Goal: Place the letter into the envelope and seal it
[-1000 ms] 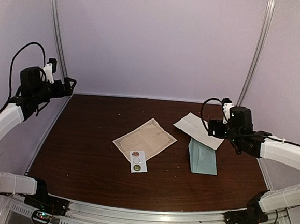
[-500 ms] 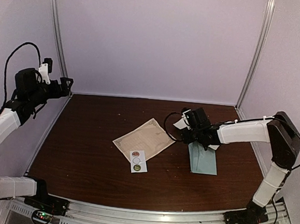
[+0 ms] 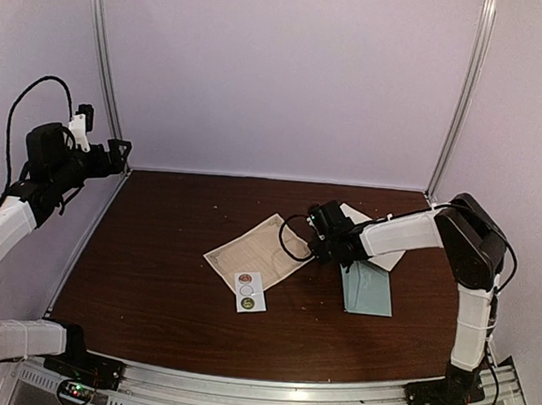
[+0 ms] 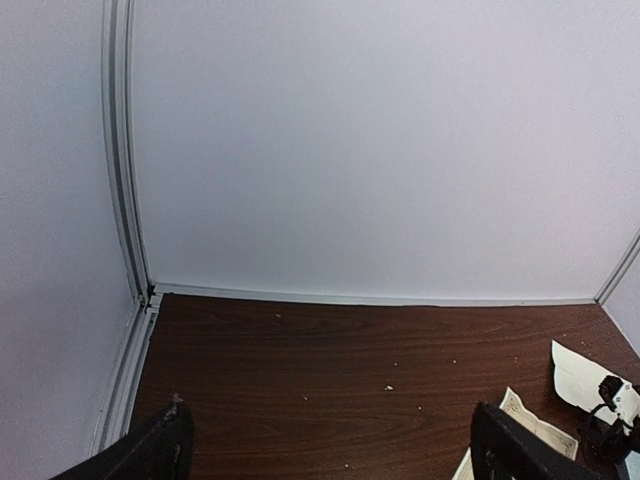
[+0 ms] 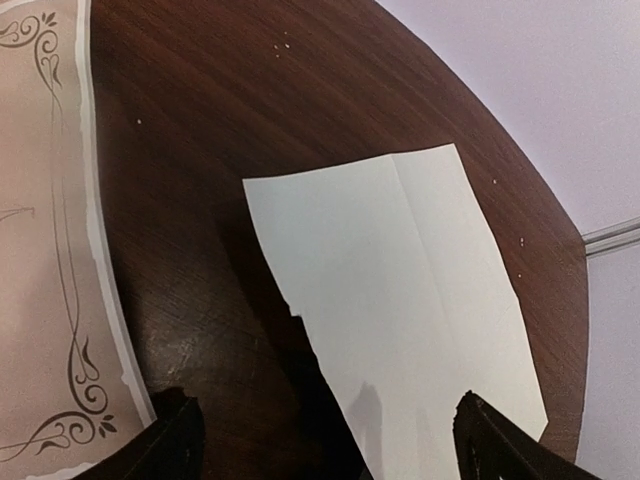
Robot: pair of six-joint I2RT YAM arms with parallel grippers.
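Observation:
The pale teal envelope point(image 3: 368, 287) lies flat at the right of the table. A white creased sheet point(image 3: 380, 251) lies just behind it and shows close up in the right wrist view point(image 5: 400, 270). A cream sheet with an ornate border point(image 3: 263, 249) lies at mid table, and its edge shows in the right wrist view point(image 5: 45, 250). My right gripper point(image 3: 326, 240) hangs low between the two sheets, open and empty point(image 5: 335, 445), over the near left edge of the white sheet. My left gripper point(image 3: 120, 150) is raised at the far left, open and empty point(image 4: 330, 460).
A small white sticker strip point(image 3: 250, 292) with round stickers lies in front of the cream sheet. White walls and metal corner posts point(image 3: 103, 67) close the table in at the back and sides. Small crumbs dot the dark wood table point(image 4: 330, 350).
My right arm has swung left from the table's right side, and its gripper now sits between the cream and white sheets. The left arm has barely moved. The papers have not moved.

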